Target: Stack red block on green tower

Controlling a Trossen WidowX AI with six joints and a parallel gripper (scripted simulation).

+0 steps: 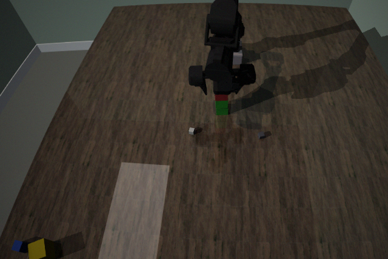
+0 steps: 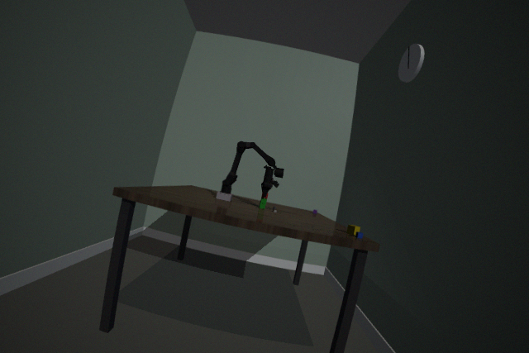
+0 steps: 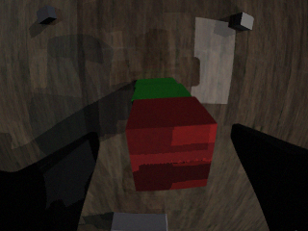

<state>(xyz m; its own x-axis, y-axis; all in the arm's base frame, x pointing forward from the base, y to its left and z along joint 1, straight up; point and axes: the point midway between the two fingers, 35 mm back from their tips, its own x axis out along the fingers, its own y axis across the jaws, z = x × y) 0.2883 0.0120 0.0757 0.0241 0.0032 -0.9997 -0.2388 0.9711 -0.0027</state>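
The black parallel-jaw gripper (image 3: 169,154) has its jaws spread wide, released, with gaps either side of the red cube block (image 3: 172,142). That block sits atop the green block tower (image 1: 222,107) on the dark wooden counter (image 1: 282,171).

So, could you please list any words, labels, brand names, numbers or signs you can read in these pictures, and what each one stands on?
None: no readable text in any view.
Wall clock: a plain face with one dark hand, no numerals visible.
Red block, green tower, yellow block: plain faces.
Arm and open pincer: no visible markings.
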